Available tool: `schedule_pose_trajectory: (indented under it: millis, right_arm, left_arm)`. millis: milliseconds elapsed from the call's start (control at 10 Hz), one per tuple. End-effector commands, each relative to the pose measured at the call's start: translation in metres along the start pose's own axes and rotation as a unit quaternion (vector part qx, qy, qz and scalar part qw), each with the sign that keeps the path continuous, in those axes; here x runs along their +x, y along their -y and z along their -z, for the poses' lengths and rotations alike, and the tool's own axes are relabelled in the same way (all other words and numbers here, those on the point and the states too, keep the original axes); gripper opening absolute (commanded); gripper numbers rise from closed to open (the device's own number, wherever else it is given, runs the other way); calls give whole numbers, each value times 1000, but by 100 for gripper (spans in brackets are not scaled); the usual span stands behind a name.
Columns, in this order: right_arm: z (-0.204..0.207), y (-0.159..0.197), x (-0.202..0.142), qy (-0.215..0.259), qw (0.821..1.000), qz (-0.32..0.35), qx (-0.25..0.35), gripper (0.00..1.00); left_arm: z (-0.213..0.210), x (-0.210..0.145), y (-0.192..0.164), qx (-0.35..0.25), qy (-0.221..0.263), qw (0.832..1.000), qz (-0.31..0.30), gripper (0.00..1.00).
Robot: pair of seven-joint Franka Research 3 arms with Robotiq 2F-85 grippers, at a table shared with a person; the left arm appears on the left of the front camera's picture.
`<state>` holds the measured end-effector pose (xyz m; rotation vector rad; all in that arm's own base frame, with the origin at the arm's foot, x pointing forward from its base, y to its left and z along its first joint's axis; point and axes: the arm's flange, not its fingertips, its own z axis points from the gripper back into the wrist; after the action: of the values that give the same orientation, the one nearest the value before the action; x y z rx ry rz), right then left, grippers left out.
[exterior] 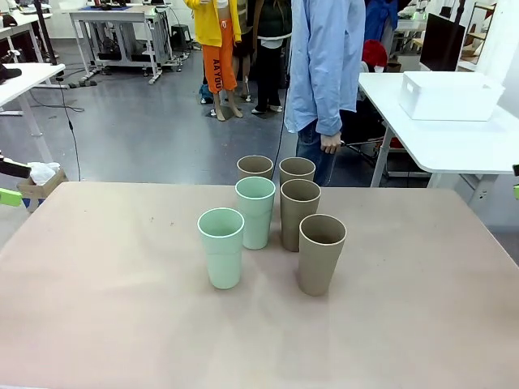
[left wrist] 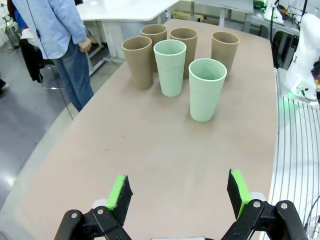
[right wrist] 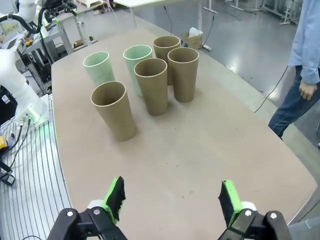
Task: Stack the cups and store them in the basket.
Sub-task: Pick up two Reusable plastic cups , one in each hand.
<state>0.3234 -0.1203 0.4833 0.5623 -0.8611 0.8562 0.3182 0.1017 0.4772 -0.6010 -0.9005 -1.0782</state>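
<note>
- Right now your left hand [left wrist: 178, 194] is hovering wide open and empty over the bare near end of the worktop [left wrist: 150, 145]. Your right hand [right wrist: 172, 199] is hanging open too, with nothing between its pads.
- All six cups [exterior: 300, 212] are standing upright, mouths up, in a tight cluster mid-worktop: two mint and four tan. None are nested, so I judge the stacking not yet begun.
- The basket [exterior: 448, 105] is sitting on a separate white table [exterior: 454, 142] beyond the far right corner, well apart from the cups. A person [exterior: 324, 65] is standing at the far edge.
- You are best starting from the outside. The front mint cup [exterior: 220, 247] is facing the left hand with free space around it, and the front tan cup [exterior: 322, 253] is doing the same for the right.
- When gripping, be closing across the upper wall under the rim and lifting straight up. The next mint cup [exterior: 255, 212] is standing just behind, and a tilt is likely knocking it.
- Being tapered and alike in size, any cup is probably nesting into any other, so be lowering it centred.
</note>
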Motion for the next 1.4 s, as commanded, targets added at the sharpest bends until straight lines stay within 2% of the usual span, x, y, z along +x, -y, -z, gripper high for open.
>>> schedule_pose_trajectory:
  millis: [0, 1300]
  right_arm:
    - [0, 3, 1, 15, 1000, -13, 1, 100]
    - [0, 3, 1, 15, 1000, -13, 1, 100]
  left_arm:
    - [-1, 1, 0, -2, 9, 1000, 8, 100]
    - [-1, 1, 0, -2, 9, 1000, 8, 100]
